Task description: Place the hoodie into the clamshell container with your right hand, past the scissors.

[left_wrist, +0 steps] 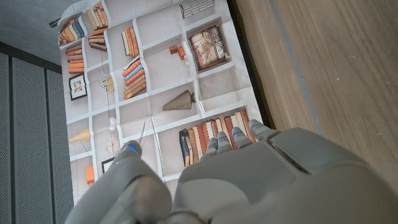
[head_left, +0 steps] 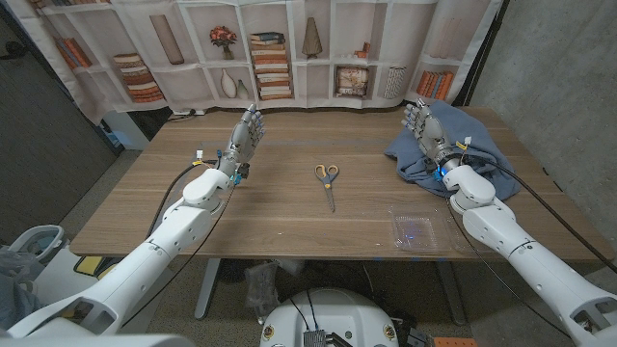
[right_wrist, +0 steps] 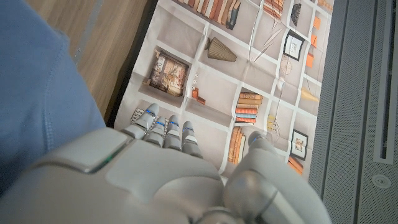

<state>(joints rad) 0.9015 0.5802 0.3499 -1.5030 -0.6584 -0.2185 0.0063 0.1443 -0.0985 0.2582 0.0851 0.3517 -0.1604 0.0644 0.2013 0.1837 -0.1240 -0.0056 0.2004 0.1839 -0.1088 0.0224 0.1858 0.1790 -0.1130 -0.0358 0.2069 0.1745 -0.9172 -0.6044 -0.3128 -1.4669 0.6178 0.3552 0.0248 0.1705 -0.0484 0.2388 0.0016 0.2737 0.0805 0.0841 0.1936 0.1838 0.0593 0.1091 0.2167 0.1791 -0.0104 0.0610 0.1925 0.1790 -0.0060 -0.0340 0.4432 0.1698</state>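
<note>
Both hands are held level, fingers spread: right hand (head_left: 424, 127) above hoodie (head_left: 453, 145); left hand (head_left: 247, 133) apart from scissors (head_left: 327, 179).

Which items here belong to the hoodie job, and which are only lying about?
Job: blue hoodie, clear clamshell container, scissors, right hand.
Lying about: left hand, raised and holding nothing; bookshelf backdrop; wooden table.

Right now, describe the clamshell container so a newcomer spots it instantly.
Start at the wooden table; go to its near edge on the robot's right, beside the right forearm. The clamshell container lies there, clear plastic and almost invisible, unlike the blue hoodie behind it and the yellow-handled scissors mid-table.
</note>
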